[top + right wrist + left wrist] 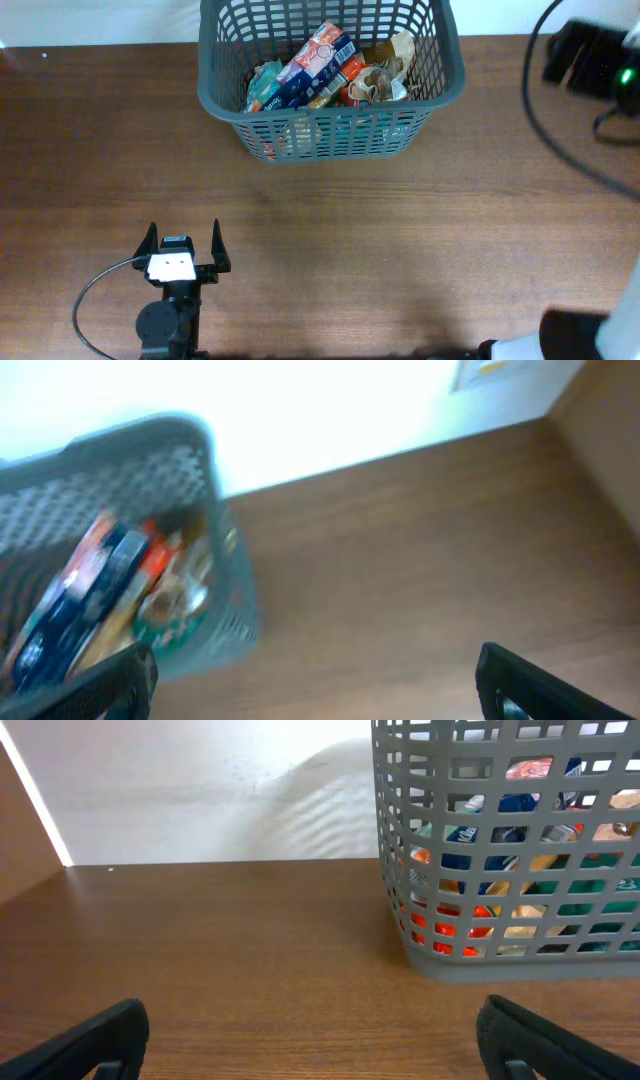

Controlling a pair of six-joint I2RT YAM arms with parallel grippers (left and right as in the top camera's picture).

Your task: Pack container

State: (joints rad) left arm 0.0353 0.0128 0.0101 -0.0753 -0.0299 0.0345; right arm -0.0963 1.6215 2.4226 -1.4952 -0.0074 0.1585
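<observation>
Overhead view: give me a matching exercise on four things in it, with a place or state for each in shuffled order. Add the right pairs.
Things:
1. basket
2. left gripper
3. black cable
4. blue-and-red package

Place or state:
A. lies inside the grey lattice walls, among other packages
B. open and empty, at the near side of the table
C. curves across the table's far right
D. stands at the far middle of the table, packages inside

Pairs: 1-D, 2-B, 3-C, 4-A
</observation>
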